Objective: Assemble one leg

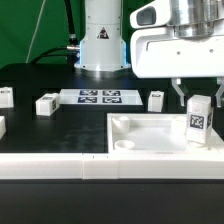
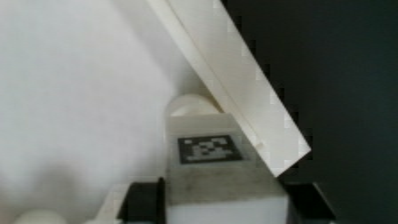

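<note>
Matt white plastic leg (image 1: pixel 199 121), smooth white panel (image 1: pixel 152 141), matt black table (image 1: pixel 55 127)

In the exterior view the arm (image 1: pixel 190 40) runs off the top edge; the panel (image 1: pixel 150 140) is cut by the right edge; one block (image 1: pixel 2 126) at the exterior view's left is half out of frame; tags on the other blocks (image 1: pixel 47 104) are too small for me to read; the wrist view is soft, and of the pincer (image 2: pixel 221 208) clamped on the leg (image 2: pixel 214 150) I get only the fingers (image 2: pixel 143 203), cut by the frame.
</note>
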Controlling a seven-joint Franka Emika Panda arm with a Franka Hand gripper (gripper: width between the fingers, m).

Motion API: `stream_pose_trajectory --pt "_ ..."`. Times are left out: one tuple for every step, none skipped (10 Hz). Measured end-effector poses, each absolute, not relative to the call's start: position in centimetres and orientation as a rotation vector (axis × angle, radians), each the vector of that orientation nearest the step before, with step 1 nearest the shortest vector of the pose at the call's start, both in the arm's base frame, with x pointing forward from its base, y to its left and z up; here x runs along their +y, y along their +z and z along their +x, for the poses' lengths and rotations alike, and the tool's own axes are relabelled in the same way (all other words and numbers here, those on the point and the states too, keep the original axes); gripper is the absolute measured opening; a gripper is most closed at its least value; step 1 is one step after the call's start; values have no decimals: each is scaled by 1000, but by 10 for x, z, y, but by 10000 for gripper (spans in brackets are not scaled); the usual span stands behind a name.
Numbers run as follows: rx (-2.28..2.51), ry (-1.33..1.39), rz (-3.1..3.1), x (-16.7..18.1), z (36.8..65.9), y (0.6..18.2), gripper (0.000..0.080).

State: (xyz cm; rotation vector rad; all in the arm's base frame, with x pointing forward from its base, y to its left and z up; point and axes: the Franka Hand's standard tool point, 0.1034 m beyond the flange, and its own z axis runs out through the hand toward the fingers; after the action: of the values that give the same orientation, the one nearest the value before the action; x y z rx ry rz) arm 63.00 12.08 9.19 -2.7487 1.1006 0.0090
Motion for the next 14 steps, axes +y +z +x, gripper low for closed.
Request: stream_pose_trajectory --pt "1261 23 -2676 122 630 92 298" --pt "1481 44 -2561 123 630 92 298" --pt "1607 57 -2487 125 629 91 298" --pt "1621 64 -2472 124 630 91 298" --pt "1643 92 -2440 122 631 91 298" --pt "1629 92 -2448 122 631 91 298" --pt "1601 89 -2465 122 631 91 298" --pt "1597 89 -2467 123 631 90 472" --pt "1469 76 -2546 122 630 89 587" --pt "1291 58 -2653 123 629 89 587" --pt "1093 42 -2743 123 629 88 639" --pt "915 22 -2807 121 630 86 646" --pt "751 8 -2855 119 630 85 646" --pt "614 -6 -2888 117 630 84 649"
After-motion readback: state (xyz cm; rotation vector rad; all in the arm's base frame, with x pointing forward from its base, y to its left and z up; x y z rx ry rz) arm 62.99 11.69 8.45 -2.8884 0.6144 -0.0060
